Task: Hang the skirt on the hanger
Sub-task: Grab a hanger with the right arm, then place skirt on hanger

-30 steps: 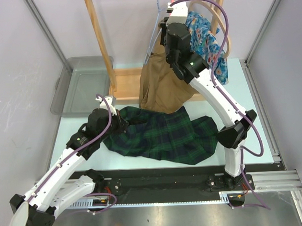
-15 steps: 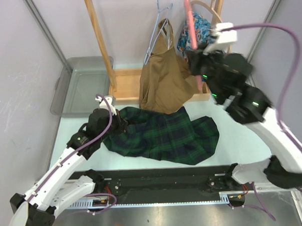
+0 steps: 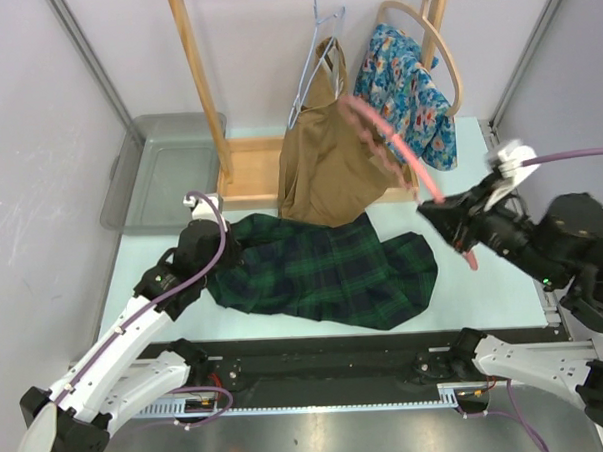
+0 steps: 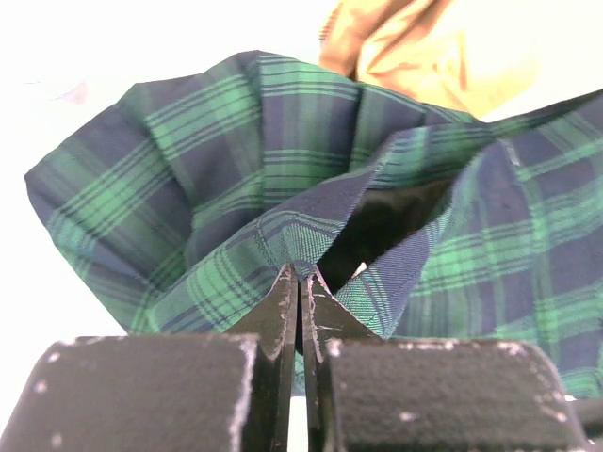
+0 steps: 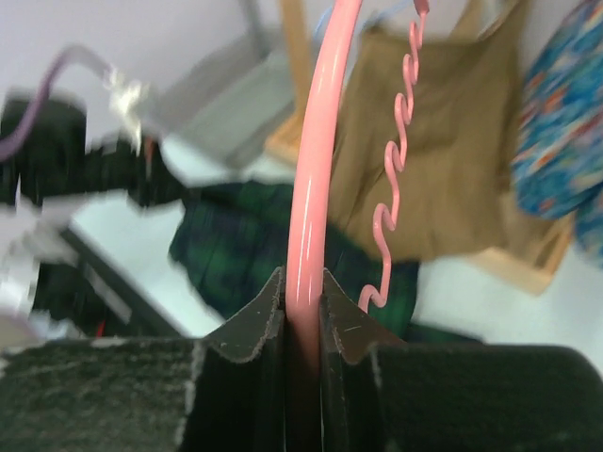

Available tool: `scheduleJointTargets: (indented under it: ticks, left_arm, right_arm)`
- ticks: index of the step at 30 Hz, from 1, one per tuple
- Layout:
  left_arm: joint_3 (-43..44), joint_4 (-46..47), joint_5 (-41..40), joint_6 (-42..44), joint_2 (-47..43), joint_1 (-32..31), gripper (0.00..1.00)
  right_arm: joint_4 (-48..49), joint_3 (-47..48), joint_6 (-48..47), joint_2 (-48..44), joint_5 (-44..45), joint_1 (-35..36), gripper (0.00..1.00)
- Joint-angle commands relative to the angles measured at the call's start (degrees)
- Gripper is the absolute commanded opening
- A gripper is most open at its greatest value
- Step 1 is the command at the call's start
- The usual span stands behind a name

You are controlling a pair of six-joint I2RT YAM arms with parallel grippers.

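Pale surface [image 3: 435, 305] inside a grey-walled cell, seen from above. Green-and-navy plaid skirt [image 3: 323, 270] lies crumpled flat at the middle of it, long axis running 9 to 3 o'clock, the waist opening gaping dark in the left wrist view. Left hand [image 4: 300, 275] sits at the skirt's 9 o'clock edge, fingers pressed together on a fold of the plaid hem or waistband; which one, cannot tell. Pink hanger [image 5: 320, 122] is up in the air off the skirt's 2 o'clock corner, not touching the cloth, blurred in the overhead view; a wavy pink wire runs beside its smooth bar. Right hand [image 5: 301, 282] pinches that smooth bar between both fingers, at 3 o'clock of the scene. Wooden rack [image 3: 197, 80] stands at 12 o'clock. From it hangs a tan garment [image 3: 324, 160] on a thin wire hanger [image 3: 318, 35], its lower edge touching or overlapping the skirt. Floral garment [image 3: 410, 76] is draped over a wooden hoop [image 3: 444, 50] at 1 o'clock. Clear bin [image 3: 159, 172] at 10 o'clock, beside the rack's base.
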Motion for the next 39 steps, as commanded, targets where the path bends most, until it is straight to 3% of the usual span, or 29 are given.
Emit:
scheduleJointTargets:
  ticks: [1, 8, 14, 23, 31, 39]
  left_arm:
    - [-0.13, -1.27, -4.46, 0.24, -0.49, -0.27, 0.00]
    - [-1.01, -1.71, -2.89, 2.52, -2.51, -0.27, 0.00]
    - [0.22, -1.36, 2.38, 7.80, -5.58, -0.27, 0.00]
    - [2.94, -5.49, 8.27, 10.35, -11.12, -0.71, 0.01]
    - [5.40, -8.04, 8.89, 10.26, -11.30, -0.80, 0.00]
    - [6.72, -9.09, 8.28, 10.09, -11.47, -0.89, 0.00]
  right_arm:
    - [-7.13, -2.05, -0.76, -1.53, -13.18, 0.19, 0.00]
    - [-12.67, -4.06, -2.97, -3.48, -29.24, 0.27, 0.00]
    - [-11.02, -7.94, -5.51, 0.29, -41.39, 0.19, 0.00]
    - [-6.00, -7.85, -15.88, 6.79, -47.72, -0.34, 0.00]
    - [-6.35, -5.05, -21.86, 10.23, -54.15, -6.84, 0.00]
    - [-8.63, -4.16, -26.69, 12.34, -54.94, -9.92, 0.00]
